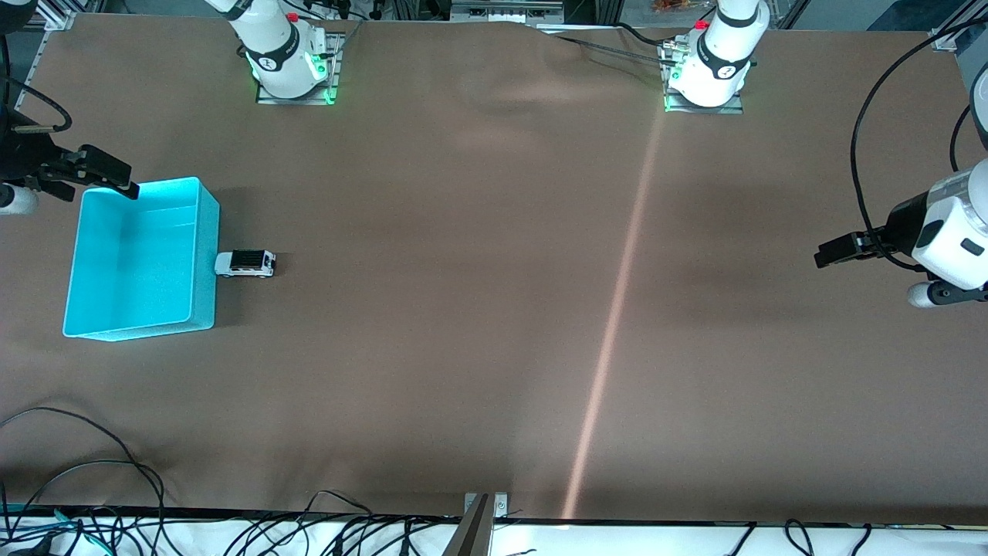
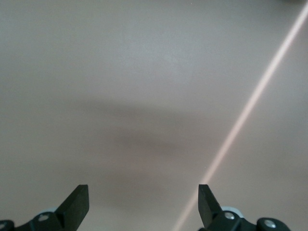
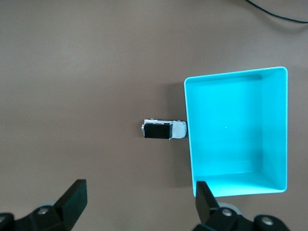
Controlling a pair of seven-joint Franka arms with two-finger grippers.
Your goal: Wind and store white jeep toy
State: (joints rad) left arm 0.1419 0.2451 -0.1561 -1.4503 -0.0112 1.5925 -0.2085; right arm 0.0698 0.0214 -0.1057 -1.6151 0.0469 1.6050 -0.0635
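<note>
Robotics lab: 2 bolted arm bases [image 1: 287,58], cloth-covered table [image 1: 463,309], loose cables [image 1: 93,494].

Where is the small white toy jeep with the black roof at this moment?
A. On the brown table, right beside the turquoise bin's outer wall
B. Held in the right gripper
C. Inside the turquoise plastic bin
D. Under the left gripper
A: the small white toy jeep with the black roof stands on the brown table against the outer wall of the turquoise plastic bin, and no gripper holds it.

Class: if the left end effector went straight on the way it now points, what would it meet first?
Probably just the bare table. The left end effector, open, faces only brown cloth and a streak of light; nothing else shows in its line.
</note>
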